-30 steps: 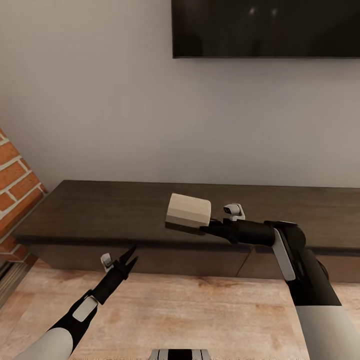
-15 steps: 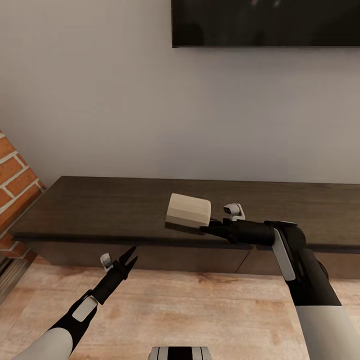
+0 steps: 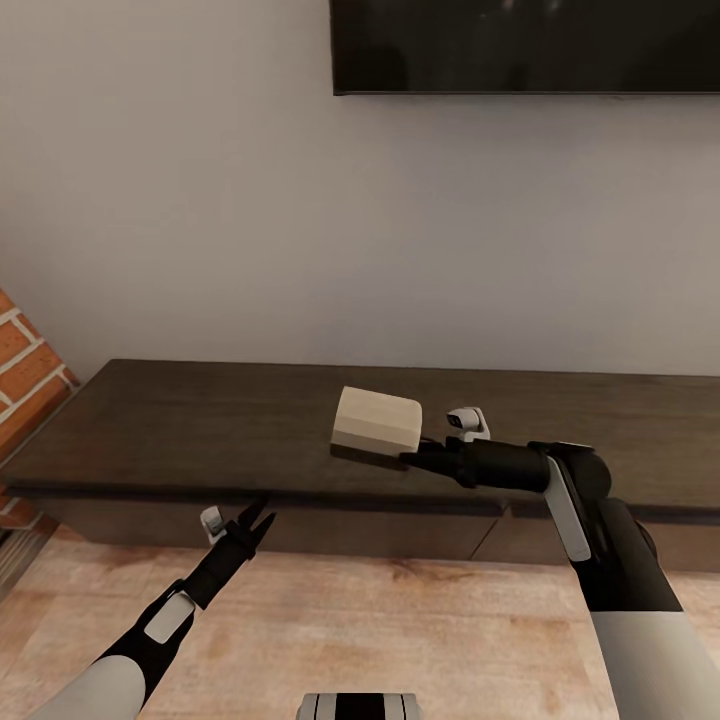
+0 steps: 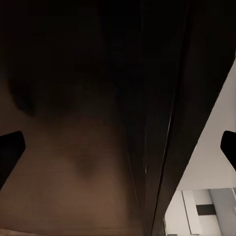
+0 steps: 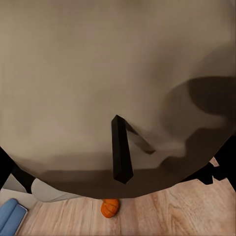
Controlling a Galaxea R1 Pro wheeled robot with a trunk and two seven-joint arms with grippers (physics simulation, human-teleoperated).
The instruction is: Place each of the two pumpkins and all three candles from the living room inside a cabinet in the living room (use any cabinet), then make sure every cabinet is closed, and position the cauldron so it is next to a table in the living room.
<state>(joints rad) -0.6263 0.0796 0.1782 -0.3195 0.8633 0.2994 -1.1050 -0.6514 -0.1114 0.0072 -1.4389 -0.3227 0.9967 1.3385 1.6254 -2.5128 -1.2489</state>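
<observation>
1. The candle (image 3: 377, 421), a stubby tan-beige cylinder lying tipped on its side, juts forward from the tips of the right gripper (image 3: 412, 458), which is clamped on its near end. It hangs above the top of the cabinet (image 3: 200, 420) without touching it. In the right wrist view the candle (image 5: 98, 73) sits pressed up against the lens, with one dark wick-like sliver against its pale face.

2. Handling, as a judgement: the candle looks stiff, light and waxy-smooth, so it could slip or swivel between narrow pads. It is gripped only at one end, with most of its bulk out beyond the claw, so a jolt might lever it loose. A hold across the middle of the barrel would be steadier; for now slow, level moves suit it.

3. The left gripper (image 3: 258, 517) hovers lower and well to the side of the right claw, its two thin fingers spread a little and empty, tips just below the cabinet's front edge. In the left wrist view the dark front of the cabinet (image 4: 123, 73) looms close ahead, with both fingertips (image 4: 10, 147) wide apart.

4. The drawer fronts look flush, so a drawer must be opened before the candle can go in; the free left claw seems placed for that.

5. Beyond: a pumpkin (image 5: 110, 207) lies on the wooden floor (image 5: 162, 211) behind the candle. A wall-mounted TV (image 3: 525, 45) hangs above and brick wall (image 3: 25, 370) stands beside the left arm.
</observation>
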